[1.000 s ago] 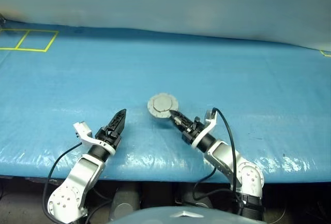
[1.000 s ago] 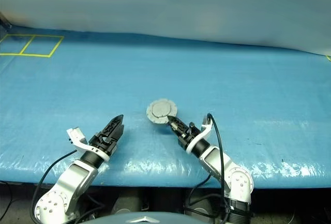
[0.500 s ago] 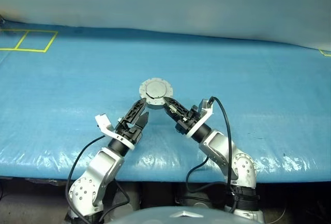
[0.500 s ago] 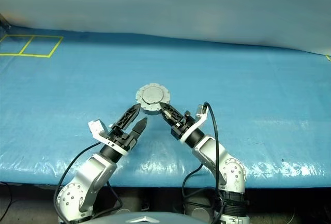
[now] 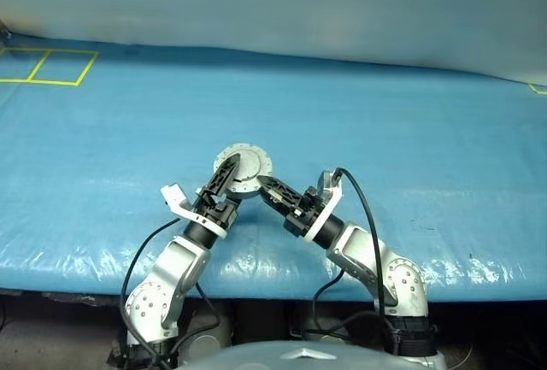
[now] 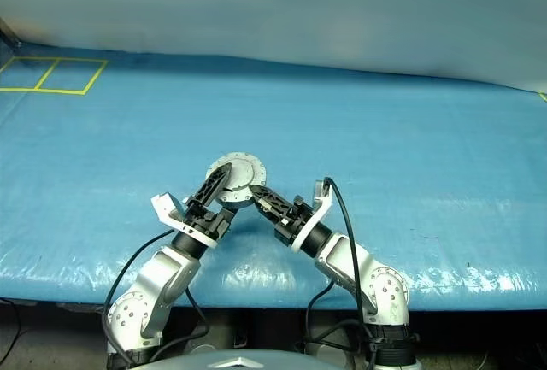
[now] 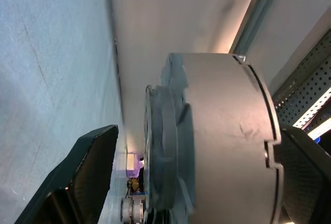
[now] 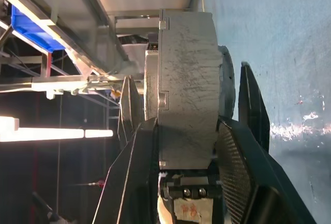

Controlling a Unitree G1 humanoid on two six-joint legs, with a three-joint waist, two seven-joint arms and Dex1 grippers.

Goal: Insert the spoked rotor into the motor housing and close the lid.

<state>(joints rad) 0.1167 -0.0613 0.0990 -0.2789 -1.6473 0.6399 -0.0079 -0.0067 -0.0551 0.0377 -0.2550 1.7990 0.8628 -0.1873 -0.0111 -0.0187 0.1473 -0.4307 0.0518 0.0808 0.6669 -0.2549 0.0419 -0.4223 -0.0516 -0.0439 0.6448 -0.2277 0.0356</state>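
Motor housing (image 8: 187, 84): matt scratched grey metal; blue sheet (image 5: 410, 131) glossy plastic.

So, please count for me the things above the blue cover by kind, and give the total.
Round metal motor assembly: 1
Robot pincers: 2, the left pincer and the right pincer
Yellow tape outlines: 2
Total: 5

Motor housing (image 5: 242, 168) with lid (image 6: 240, 167): closed round silver-grey metal unit, notched rim, smooth outer face with raised round centre turned toward the head camera. Pose: raised off the blue-covered desk (image 5: 385, 131), held level. Side wall (image 8: 186, 84) plain grey and scratched. Spoked rotor not discernible.
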